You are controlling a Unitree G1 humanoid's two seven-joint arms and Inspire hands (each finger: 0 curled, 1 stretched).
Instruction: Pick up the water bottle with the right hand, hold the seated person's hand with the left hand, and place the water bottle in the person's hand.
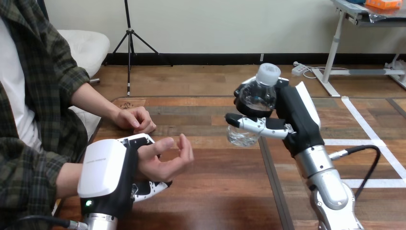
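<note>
Clear plastic water bottle with a white cap [258, 98] is partly covered by the robot's right hand [293, 117]. Black-and-white fingers [253, 125] cross its lower body and another curls at its shoulder, so the cap, the middle and the rounded base are what can be seen. How much water it holds is hard to make out.

The left hand [103, 167] turns its white back shell to the camera, hiding its palm and the person's wrist. One finger comes over the person's hand [165, 158] from above and others curl out from beneath it, so the left hand is closed round that hand, which lies palm up with loosely bent fingers.

The right arm rises from the lower right, its hand clamped round the water bottle and holding it tilted, cap uppermost, in the air above the brown wooden table [215, 196]. The water bottle is up and to the right of the open palm, apart from it. The person's other hand [136, 120] rests on the table as a loose fist.
</note>
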